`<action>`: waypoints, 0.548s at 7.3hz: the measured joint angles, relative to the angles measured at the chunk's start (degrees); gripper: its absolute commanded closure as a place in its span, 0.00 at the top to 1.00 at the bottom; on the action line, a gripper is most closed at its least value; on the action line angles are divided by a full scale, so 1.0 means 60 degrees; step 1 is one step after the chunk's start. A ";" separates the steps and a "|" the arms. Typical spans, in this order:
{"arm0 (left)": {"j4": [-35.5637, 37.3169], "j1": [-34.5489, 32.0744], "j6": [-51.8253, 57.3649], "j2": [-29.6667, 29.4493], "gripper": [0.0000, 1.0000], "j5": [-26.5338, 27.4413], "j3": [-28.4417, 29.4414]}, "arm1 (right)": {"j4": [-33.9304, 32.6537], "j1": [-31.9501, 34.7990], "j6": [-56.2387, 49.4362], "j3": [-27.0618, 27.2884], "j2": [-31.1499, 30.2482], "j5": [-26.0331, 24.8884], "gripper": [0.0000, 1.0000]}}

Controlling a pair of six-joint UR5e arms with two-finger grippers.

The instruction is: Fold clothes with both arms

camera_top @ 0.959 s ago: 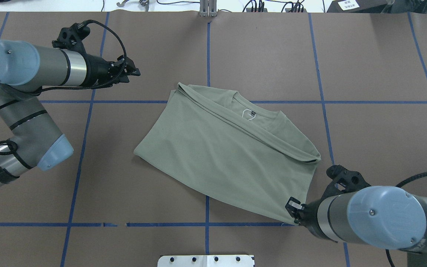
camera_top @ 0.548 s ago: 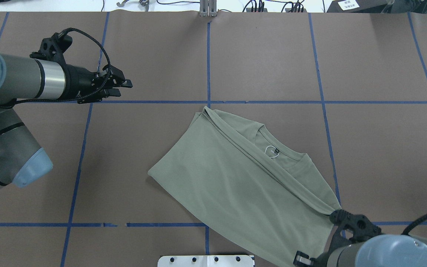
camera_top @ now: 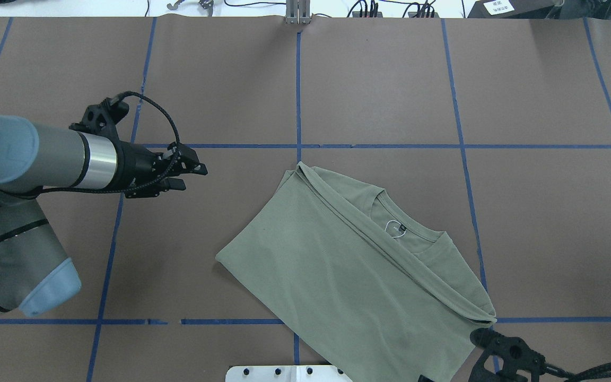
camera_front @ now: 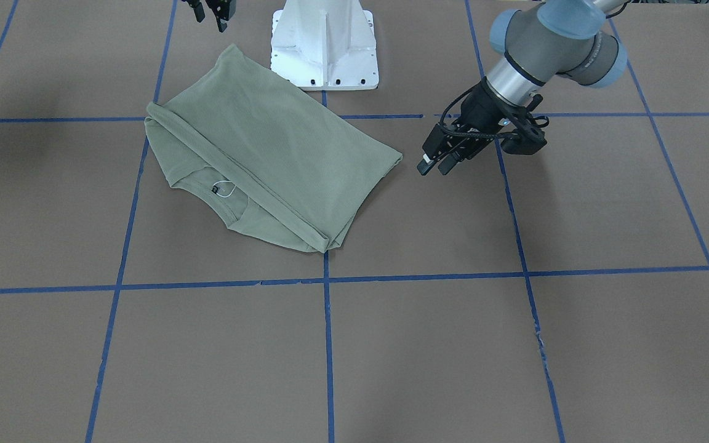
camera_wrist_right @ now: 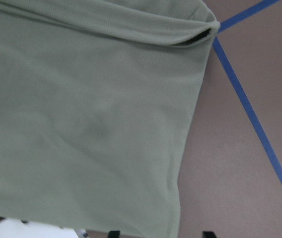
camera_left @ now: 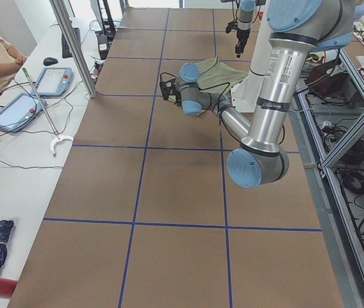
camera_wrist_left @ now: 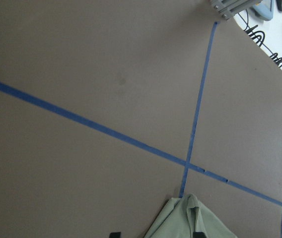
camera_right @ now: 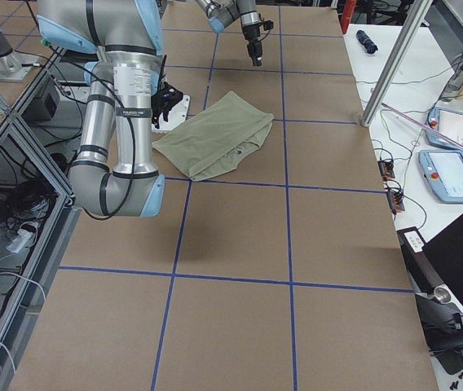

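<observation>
Dragged back across the table (camera_top: 390,79) over the last second, the shirt (camera_top: 348,265) now lies close in front of the pedestal (camera_front: 324,46). It sits mostly off the pedestal's right side, and one long edge reaches the corner of the pedestal's foot plate. It lies flat and folded, askew to the blue tape (camera_top: 380,146) grid. The collar (camera_top: 417,239) side faces away from the pedestal, with the black label (camera_top: 402,228) and its white loop showing at the neck.

The right gripper (camera_front: 208,17) has let go. It hangs just beside the pedestal, on its right, above the hem corner that lies nearest the pedestal. Its fingers are spread and nothing is pinched between them (the right wrist view shows both tips wide apart over flat cloth and bare table). In the overhead view only its camera mount and cable show at the bottom edge.

The left gripper (camera_top: 194,178) has come in nearer the pedestal than half a second ago. It is well out from the pedestal's left side, over bare table and clear of the shirt's nearest corner. Its fingers are parted and empty. The left wrist view shows only the folded tip of the shirt between the two fingertips at the bottom edge.
</observation>
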 measured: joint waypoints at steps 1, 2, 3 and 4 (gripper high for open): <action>0.0481 0.0424 -0.0035 0.0007 0.68 0.0017 -0.0003 | 0.0045 0.0808 -0.0024 -0.0003 0.0326 -0.0044 1.00; 0.0750 0.0879 -0.0102 -0.0011 0.65 0.0111 0.0047 | 0.0050 0.1848 -0.0139 -0.0152 0.1034 -0.0039 1.00; 0.0867 0.1323 -0.0203 -0.0041 0.63 0.0346 0.0121 | 0.0038 0.2806 -0.0486 -0.0433 0.1641 -0.0012 1.00; 0.0910 0.1668 -0.0264 -0.0070 0.60 0.0664 0.0221 | 0.0049 0.3479 -0.1058 -0.0799 0.1946 0.0003 1.00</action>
